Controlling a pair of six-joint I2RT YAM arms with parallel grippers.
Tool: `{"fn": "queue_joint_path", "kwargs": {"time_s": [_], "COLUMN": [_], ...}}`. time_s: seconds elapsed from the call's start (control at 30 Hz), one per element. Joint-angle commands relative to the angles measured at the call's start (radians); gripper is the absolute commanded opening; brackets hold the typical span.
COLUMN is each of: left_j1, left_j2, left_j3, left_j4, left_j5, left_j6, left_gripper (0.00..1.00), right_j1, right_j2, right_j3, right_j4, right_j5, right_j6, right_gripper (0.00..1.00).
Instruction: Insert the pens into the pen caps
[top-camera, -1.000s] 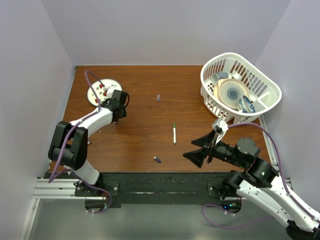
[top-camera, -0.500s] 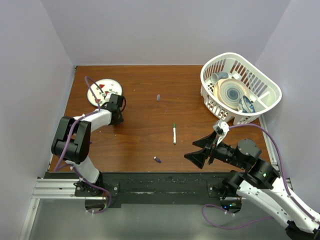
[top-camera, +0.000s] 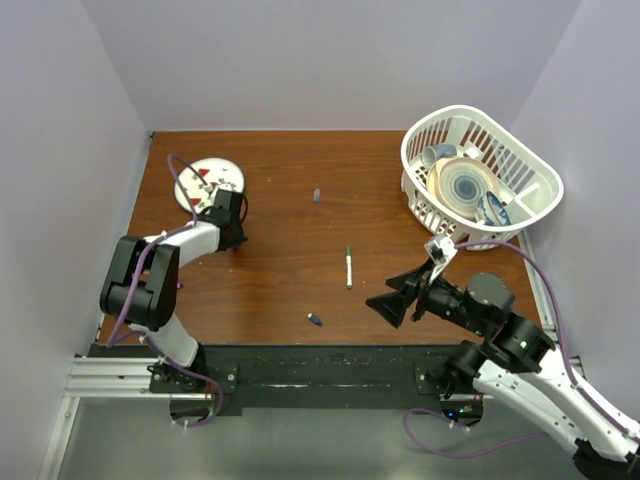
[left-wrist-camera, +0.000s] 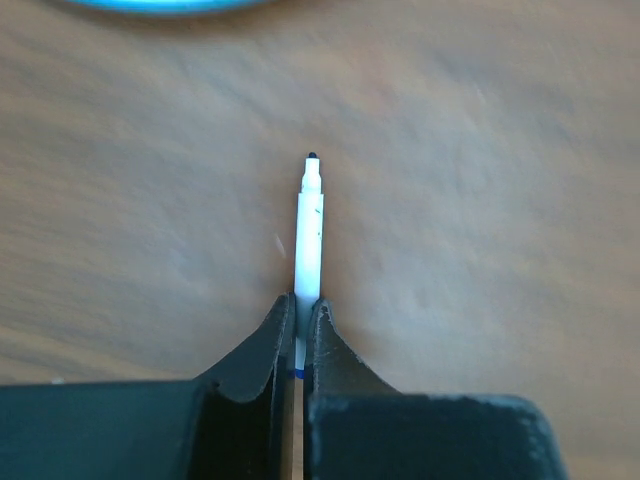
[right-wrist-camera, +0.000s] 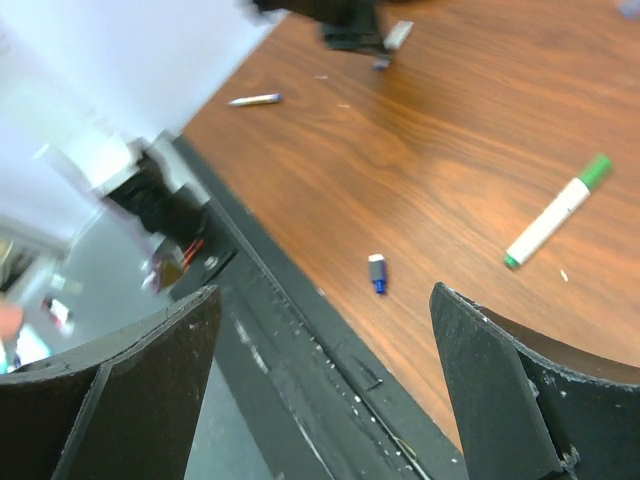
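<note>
White links, black joints and purple cables (top-camera: 490, 245) lead to the black left claw (left-wrist-camera: 300, 325) and right claw (right-wrist-camera: 320, 380).

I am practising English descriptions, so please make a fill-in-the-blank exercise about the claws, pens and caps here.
The left claw grips a thin marker pen with a ___ barrel.
The right claw is ___ and holds nothing.
The tiny cylindrical cap nearest the right claw is ___.
The loose white-barrelled pen lying in the middle has a ___ end.
Missing words: white, open, blue, green.

Pale lilac walls (top-camera: 330, 60), brown wood-grain table (top-camera: 285, 215), grey floor (top-camera: 300, 445) in front
</note>
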Motion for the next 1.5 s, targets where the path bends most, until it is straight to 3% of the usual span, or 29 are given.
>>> {"fn": "queue_joint_path", "kwargs": {"time_s": [0.0,0.23,0.37,0.57,0.9,1.27,1.47], "left_j1": [-0.043,-0.235,-0.264,-0.287,-0.306,-0.312,-0.312], "left_j2": [-0.184,-0.444,-0.582,-0.689,-0.729,-0.679,-0.683], "left_j3": [-0.083,-0.231,-0.360,-0.477,-0.542,-0.565,-0.568], "left_j4": [0.060,0.197,0.398,0.583,0.724,0.828,0.851], "left_j5": [0.171,0.421,0.652,0.845,0.922,0.939,0.925], "left_j6": [0.044,0.021,-0.049,-0.143,-0.223,-0.275,-0.301], "left_gripper": [0.00,0.00,0.00,0.00,0.00,0.00,0.00], "right_j1": [0.000,0.000,0.000,0.000,0.000,0.001,0.001], "right_j2": [0.150,0.346,0.437,0.603,0.846,0.865,0.772], "right_j3": [0.003,-0.020,-0.007,0.033,0.072,0.096,0.041], "right_j4": [0.059,0.350,0.469,0.600,0.861,0.852,0.805], "right_j5": [0.135,0.148,0.168,0.173,0.014,0.013,0.098], "right_j6": [0.164,0.298,0.342,0.350,0.417,0.399,0.401], "right_gripper": [0.89,0.87,0.84,0.76,0.61,0.59,0.59]}}
